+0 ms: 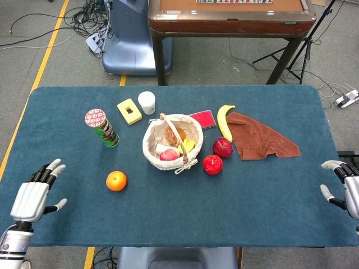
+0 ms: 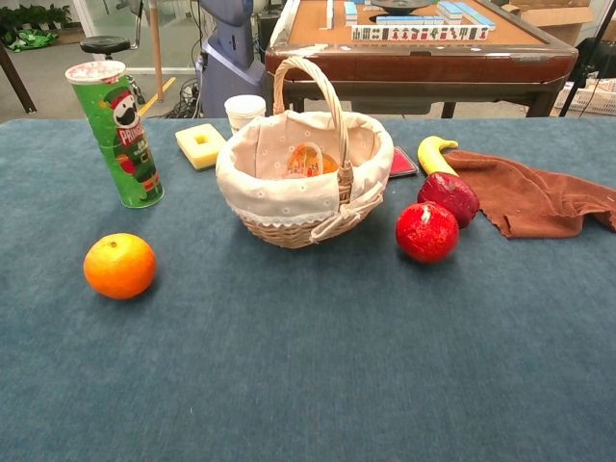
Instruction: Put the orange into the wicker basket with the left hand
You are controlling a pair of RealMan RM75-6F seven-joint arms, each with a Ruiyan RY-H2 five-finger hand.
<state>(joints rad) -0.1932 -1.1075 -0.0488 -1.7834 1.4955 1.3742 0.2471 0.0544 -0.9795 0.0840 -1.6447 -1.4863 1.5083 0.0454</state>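
Observation:
The orange (image 1: 116, 180) (image 2: 119, 266) lies on the blue table, left of and nearer than the wicker basket (image 1: 150, 151) (image 2: 252, 218). The basket has a white cloth lining and a handle, and holds several fruits. My left hand (image 1: 35, 194) hovers over the table's near left corner, well left of the orange, fingers spread and holding nothing. My right hand (image 1: 346, 185) is at the table's right edge, partly cut off by the frame, fingers apart and holding nothing. Neither hand shows in the chest view.
A green chip can (image 1: 102, 128) stands behind the orange. A yellow block (image 1: 129, 111) and white cup (image 1: 147, 102) sit behind the basket. Two red fruits (image 1: 212, 164) (image 1: 222, 147), a banana (image 1: 224, 120), a red card (image 1: 204, 119) and a brown cloth (image 1: 259, 137) lie right of the basket.

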